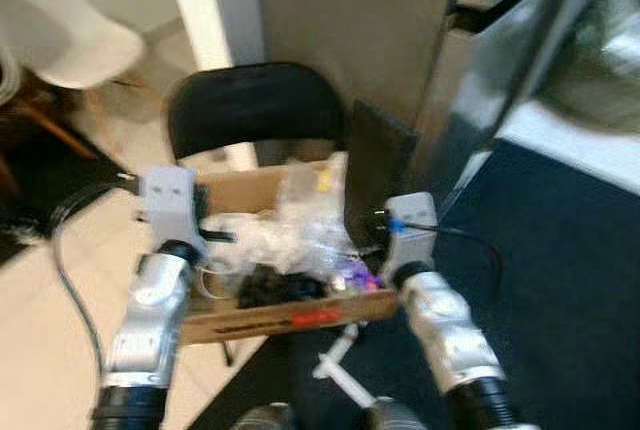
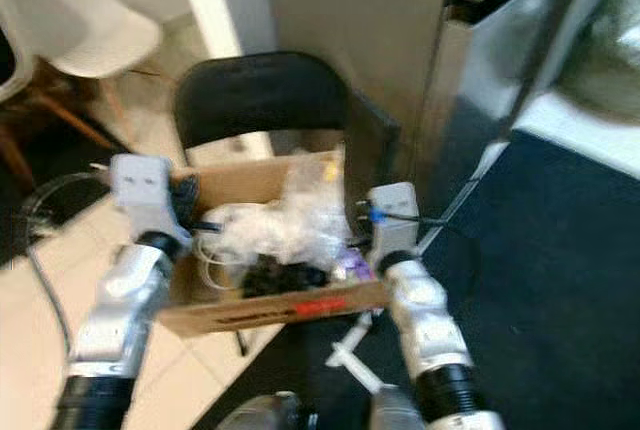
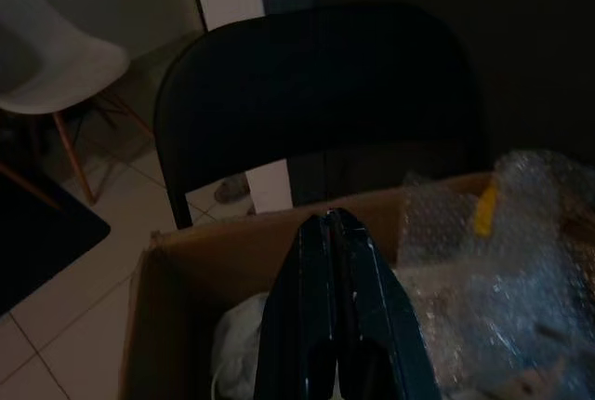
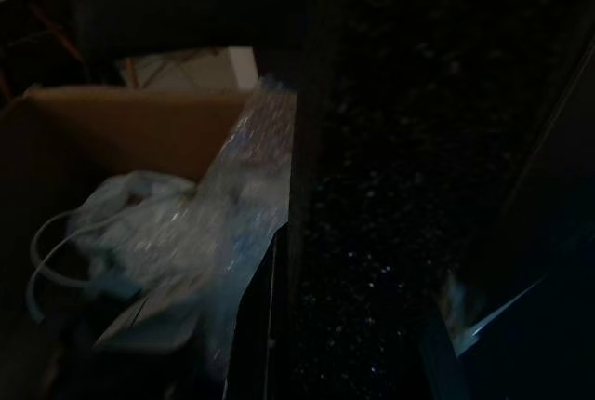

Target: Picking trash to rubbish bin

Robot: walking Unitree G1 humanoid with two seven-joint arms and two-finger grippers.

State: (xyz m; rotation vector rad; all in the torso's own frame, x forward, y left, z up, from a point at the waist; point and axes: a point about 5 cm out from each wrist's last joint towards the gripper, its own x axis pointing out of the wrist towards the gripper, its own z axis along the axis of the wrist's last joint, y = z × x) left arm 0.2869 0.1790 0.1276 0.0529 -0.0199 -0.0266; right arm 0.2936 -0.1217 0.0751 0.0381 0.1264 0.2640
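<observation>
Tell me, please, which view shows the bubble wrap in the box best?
The left wrist view: the bubble wrap is close, its bubbles plain, beside the left gripper, whose fingers are shut. Both eye views show it blurred, piled in the cardboard box. The right wrist view shows a dark strip of it along the box edge.

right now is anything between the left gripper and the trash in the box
Nothing visible does. The left gripper, fingers together, hangs over the open cardboard box, with the bubble wrap and other trash right beside and below it.
</observation>
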